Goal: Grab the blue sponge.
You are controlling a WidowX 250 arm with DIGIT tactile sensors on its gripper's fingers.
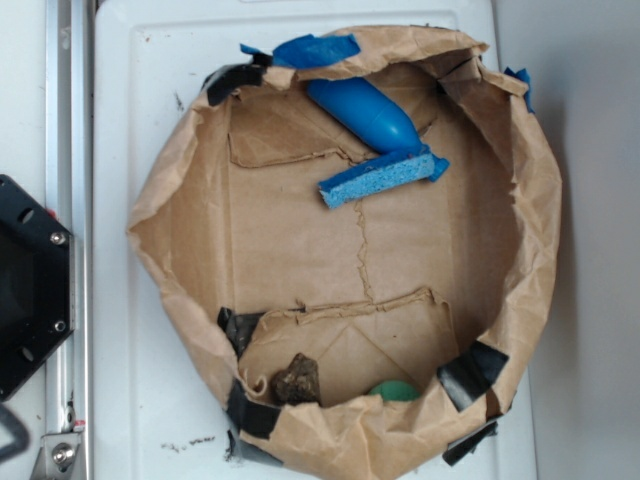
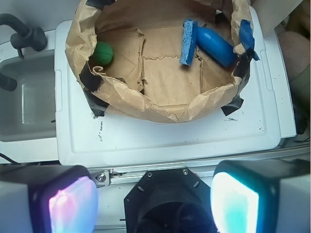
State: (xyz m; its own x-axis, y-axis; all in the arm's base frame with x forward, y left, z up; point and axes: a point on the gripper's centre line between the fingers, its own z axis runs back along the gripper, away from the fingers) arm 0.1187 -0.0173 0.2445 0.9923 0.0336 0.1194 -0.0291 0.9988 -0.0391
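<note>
The blue sponge (image 1: 385, 177) (image 2: 188, 42) is a thin foam slab lying on edge inside a crumpled brown paper bowl (image 1: 160, 200) (image 2: 160, 111). It rests against a glossy blue bullet-shaped object (image 1: 365, 112) (image 2: 216, 46). In the wrist view my gripper (image 2: 153, 204) is open, with wide-spread glowing pads (image 2: 73, 206) and nothing between them. It hovers over the black robot base (image 2: 165, 204), well short of the bowl and far from the sponge. The exterior view does not show the gripper.
A green ball (image 1: 395, 391) (image 2: 103, 53) and a brown lump (image 1: 297, 380) lie at the bowl's other end. Blue tape (image 1: 315, 50) and black tape (image 1: 470, 372) patch the rim. The bowl sits on a white board (image 1: 130, 100). A grey tub (image 2: 24, 97) lies beside it.
</note>
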